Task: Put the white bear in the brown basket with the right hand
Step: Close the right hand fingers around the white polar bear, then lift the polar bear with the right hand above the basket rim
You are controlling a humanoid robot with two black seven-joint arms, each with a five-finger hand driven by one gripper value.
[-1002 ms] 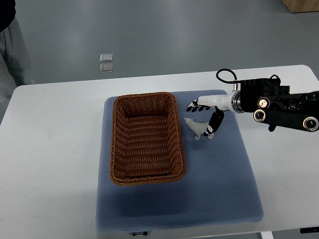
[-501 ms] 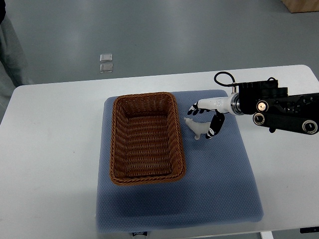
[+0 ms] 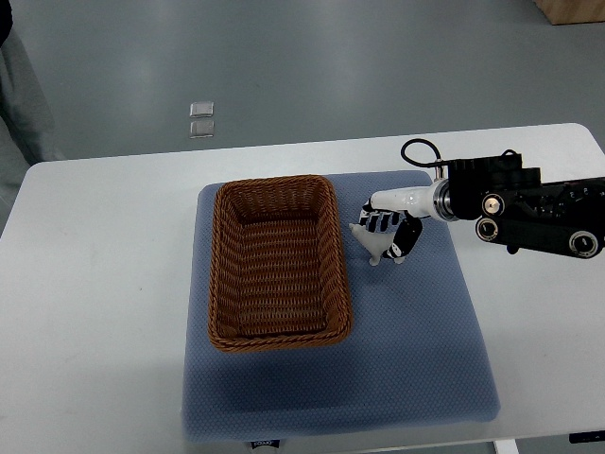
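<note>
The small white bear [image 3: 370, 246] lies on the blue mat [image 3: 416, 322], just right of the brown wicker basket [image 3: 276, 331]. My right hand [image 3: 391, 230] reaches in from the right and sits over the bear. Its dark fingers [image 3: 377, 221] press on the bear's upper side and the thumb [image 3: 409, 238] closes against its right side. The bear still rests on the mat. The basket holds nothing. No left arm shows.
The mat covers the middle of a white table [image 3: 104, 284]. My right forearm [image 3: 529, 203] with a looped black cable [image 3: 416, 151] lies across the table's right side. Part of a person in grey clothing [image 3: 17, 95] stands at the far left edge.
The right hand has shifted slightly left and its fingers have dropped from spread above the bear down onto it. The bear and basket have not moved.
</note>
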